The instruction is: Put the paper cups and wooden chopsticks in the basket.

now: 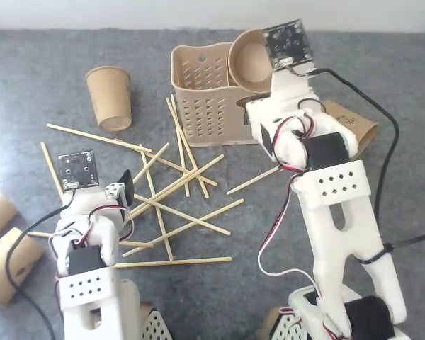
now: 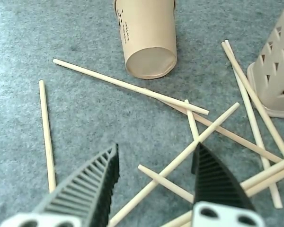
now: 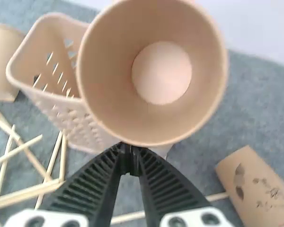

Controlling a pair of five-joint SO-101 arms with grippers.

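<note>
The right gripper (image 3: 130,153) is pinching a paper cup (image 3: 154,75) at the basket (image 1: 205,106); the left gripper (image 2: 156,150) is hanging spread over the wooden chopsticks (image 2: 132,87)
In the upper middle of the high view the right gripper is pressing its fingers together on the rim of the paper cup, and this cup is hanging tilted at the upper right corner of the basket, its open mouth facing the wrist camera; in the lower left the left gripper is holding its fingers wide apart with nothing between them; the wooden chopsticks are lying scattered and crossing on the grey mat (image 1: 42,57) in the centre, some reaching the basket's foot; a second cup (image 1: 110,99) is sitting in the upper left, a third cup (image 1: 358,127) is lying right of the basket, and two more cups (image 1: 7,276) are lying at the left edge
</note>
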